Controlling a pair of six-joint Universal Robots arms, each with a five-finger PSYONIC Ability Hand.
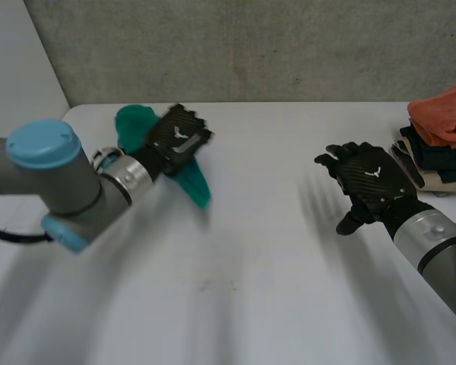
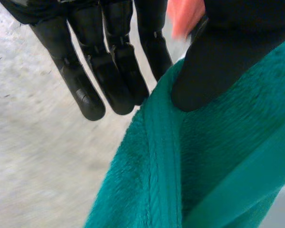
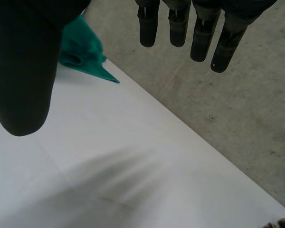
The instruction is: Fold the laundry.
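Note:
A teal towel (image 1: 131,125) hangs from my left hand over the left part of the table, bunched and trailing down to a point (image 1: 196,186). My left hand (image 1: 179,137) is shut on it: in the left wrist view the thumb (image 2: 213,71) presses into the towel's hemmed edge (image 2: 199,161) while the fingers (image 2: 109,76) reach past it. My right hand (image 1: 371,185) hovers open over the table's right side, fingers spread, holding nothing. From the right wrist, its fingers (image 3: 199,33) and thumb (image 3: 23,76) are straight, and the towel (image 3: 80,52) lies far beyond them.
A stack of folded laundry (image 1: 441,141), orange on top of dark and beige pieces, sits at the right edge. The white table (image 1: 251,266) ends at a grey concrete wall (image 1: 251,46) behind.

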